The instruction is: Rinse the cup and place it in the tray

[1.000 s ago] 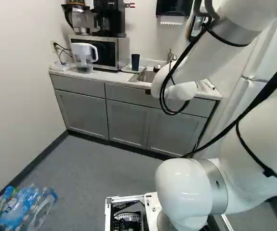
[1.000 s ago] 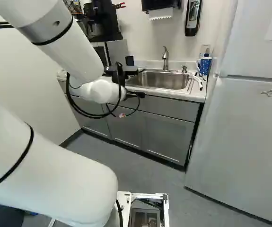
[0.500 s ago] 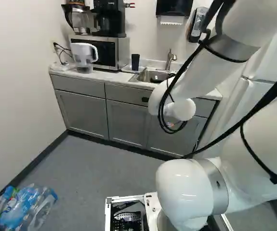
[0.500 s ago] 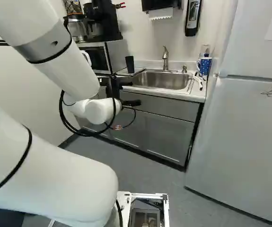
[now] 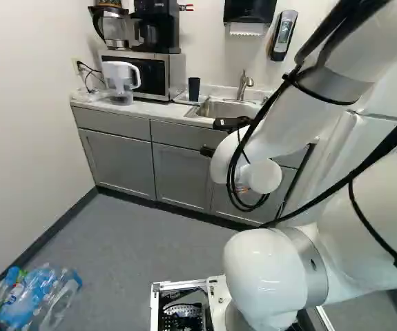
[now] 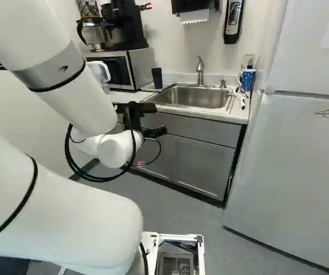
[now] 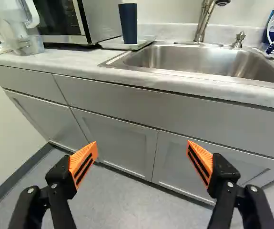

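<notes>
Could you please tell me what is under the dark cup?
The dark cup stands on a pale tray, which lies on the counter beside the sink. The patch directly beneath its base is covered and cannot be seen.

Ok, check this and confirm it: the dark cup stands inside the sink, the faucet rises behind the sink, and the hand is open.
One part is wrong: the dark cup stands on the light tray beside the sink, not inside it, as the wrist view shows. The rest holds: the faucet rises behind the sink, and the hand is open.
</notes>
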Controlling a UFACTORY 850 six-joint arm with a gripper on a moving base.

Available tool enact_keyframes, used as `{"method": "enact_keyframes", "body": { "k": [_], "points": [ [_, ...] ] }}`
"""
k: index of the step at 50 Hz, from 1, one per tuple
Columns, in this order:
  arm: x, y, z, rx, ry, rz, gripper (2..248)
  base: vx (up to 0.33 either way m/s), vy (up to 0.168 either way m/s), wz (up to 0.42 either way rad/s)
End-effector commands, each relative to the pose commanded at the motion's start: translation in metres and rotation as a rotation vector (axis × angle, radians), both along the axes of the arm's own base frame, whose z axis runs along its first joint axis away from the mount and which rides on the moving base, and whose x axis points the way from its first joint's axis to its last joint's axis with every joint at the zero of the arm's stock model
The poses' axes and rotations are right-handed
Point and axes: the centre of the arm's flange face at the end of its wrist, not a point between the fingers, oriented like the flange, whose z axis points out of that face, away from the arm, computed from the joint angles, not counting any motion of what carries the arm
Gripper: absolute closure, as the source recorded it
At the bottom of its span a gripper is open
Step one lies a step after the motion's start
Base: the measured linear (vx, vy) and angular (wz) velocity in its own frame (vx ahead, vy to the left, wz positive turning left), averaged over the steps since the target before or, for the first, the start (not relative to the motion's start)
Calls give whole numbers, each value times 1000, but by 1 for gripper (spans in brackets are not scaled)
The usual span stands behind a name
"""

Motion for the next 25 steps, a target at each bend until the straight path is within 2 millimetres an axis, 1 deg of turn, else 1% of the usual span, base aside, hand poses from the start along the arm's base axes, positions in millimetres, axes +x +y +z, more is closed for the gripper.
{"method": "enact_keyframes", "body": {
  "k": [12, 25],
  "points": [
    [-9, 2, -6, 0, -14, 9, 3, 0, 0, 0],
    [-15, 4, -10, -1, -22, 14, 3, 0, 0, 0]
  ]
}}
